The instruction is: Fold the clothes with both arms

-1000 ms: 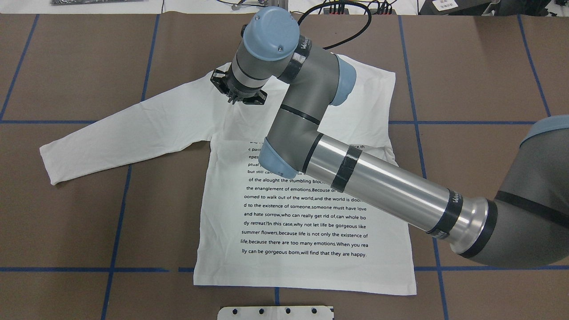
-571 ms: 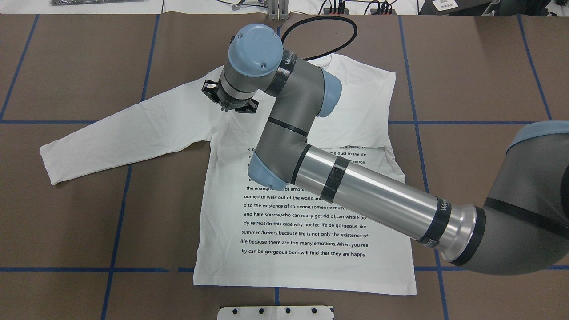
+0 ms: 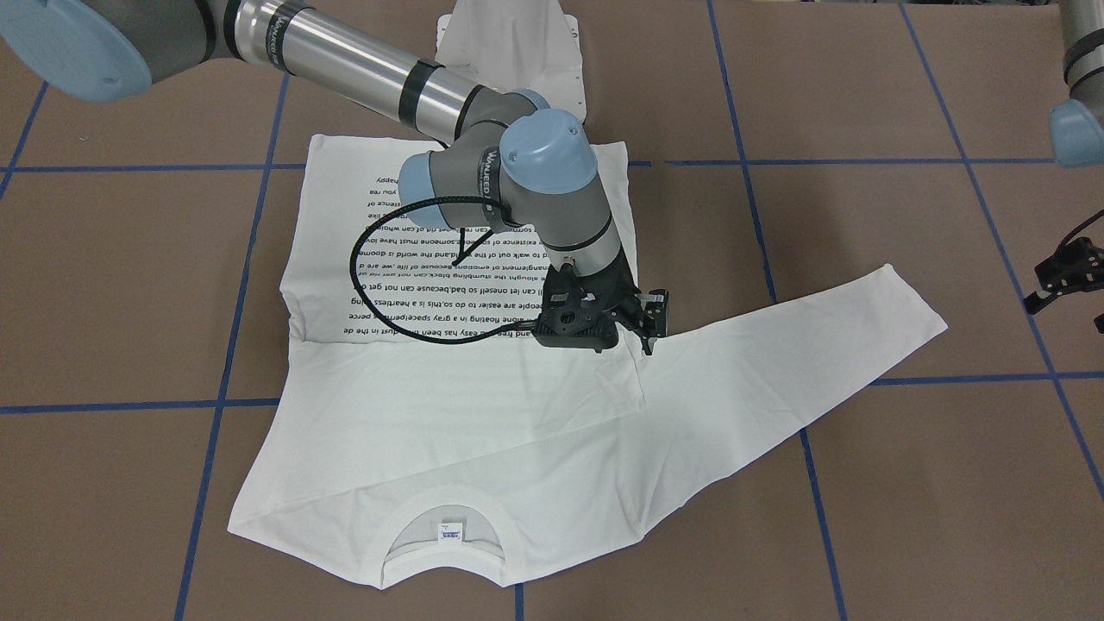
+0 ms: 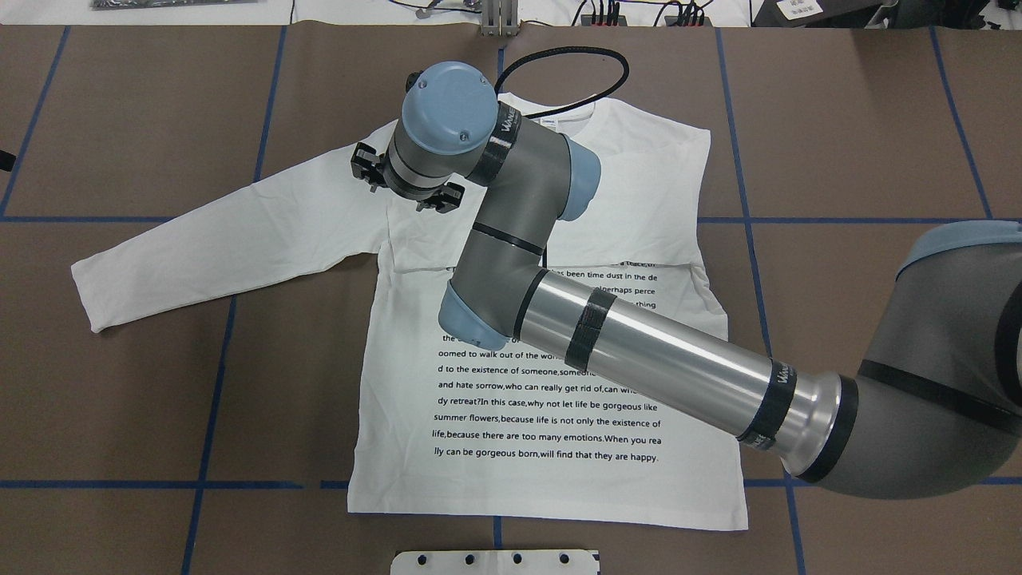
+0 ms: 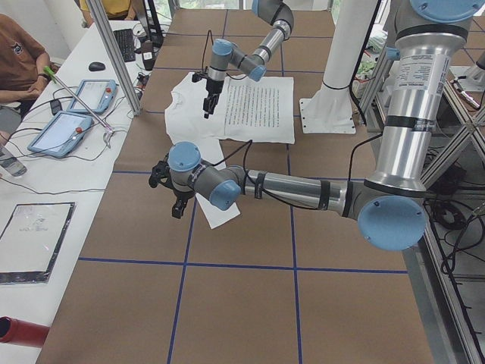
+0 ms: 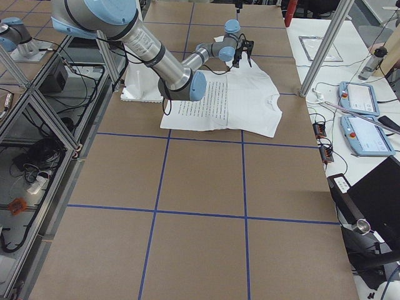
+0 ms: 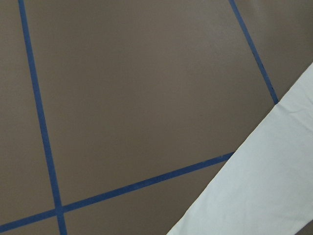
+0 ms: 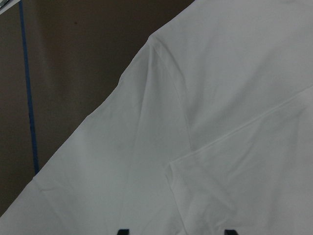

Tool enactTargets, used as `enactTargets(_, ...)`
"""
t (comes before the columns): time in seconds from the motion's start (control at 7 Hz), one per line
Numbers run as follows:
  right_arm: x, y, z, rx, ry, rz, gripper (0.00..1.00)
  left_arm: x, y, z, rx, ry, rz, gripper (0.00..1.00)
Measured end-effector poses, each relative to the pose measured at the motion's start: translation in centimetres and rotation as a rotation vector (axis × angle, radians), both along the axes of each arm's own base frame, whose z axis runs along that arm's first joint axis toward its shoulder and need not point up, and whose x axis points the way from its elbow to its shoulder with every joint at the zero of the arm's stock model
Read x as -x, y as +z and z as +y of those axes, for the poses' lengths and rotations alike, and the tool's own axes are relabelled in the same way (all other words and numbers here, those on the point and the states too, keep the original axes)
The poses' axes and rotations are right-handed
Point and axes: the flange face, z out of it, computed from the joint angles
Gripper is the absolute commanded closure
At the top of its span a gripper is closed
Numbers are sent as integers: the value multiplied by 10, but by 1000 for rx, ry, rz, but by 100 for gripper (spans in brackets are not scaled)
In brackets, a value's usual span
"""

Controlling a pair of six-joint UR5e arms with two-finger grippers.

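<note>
Right arm [image 4: 639, 351] lies across the shirt [image 4: 239, 231], blocking the upper lines of its printed text [image 4: 551, 422] from overhead. Right gripper [image 3: 651, 328]: on its wrist camera just two fingertips [image 8: 123, 231] peek over the bottom edge. Left gripper [image 3: 1068, 274], out at the left, is clipped by the frame, jaws unreadable.

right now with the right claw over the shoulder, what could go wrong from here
1. The right claw hangs open over the shoulder seam of the shirt, next to the layer already folded across the chest; a pinch there might catch both layers and undo that fold.
2. Its black cable loops high over the blank upper part of the shirt and could drag the cloth.
3. The left claw sits off the outstretched sleeve, so it may miss the cuff.
</note>
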Motion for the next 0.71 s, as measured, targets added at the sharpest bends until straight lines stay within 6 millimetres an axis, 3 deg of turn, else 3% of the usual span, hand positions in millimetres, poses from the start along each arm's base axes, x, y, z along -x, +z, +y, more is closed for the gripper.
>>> enactTargets(0.14, -8, -6, -1, 2, 9, -17, 1, -28, 9, -2, 41, -5, -13, 2)
enactTargets(0.29, -28, -3, -4, 8, 13, -40, 1, -59, 21, 3, 94, -5, -17, 7)
enactTargets(0.57, -82, 41, -13, 27, 2, -56, 1, -96, 52, 18, 191, -1, -19, 13)
enactTargets(0.71, -99, 58, -18, 32, 2, -52, 1, -110, 67, 25, 236, 3, -26, 15)
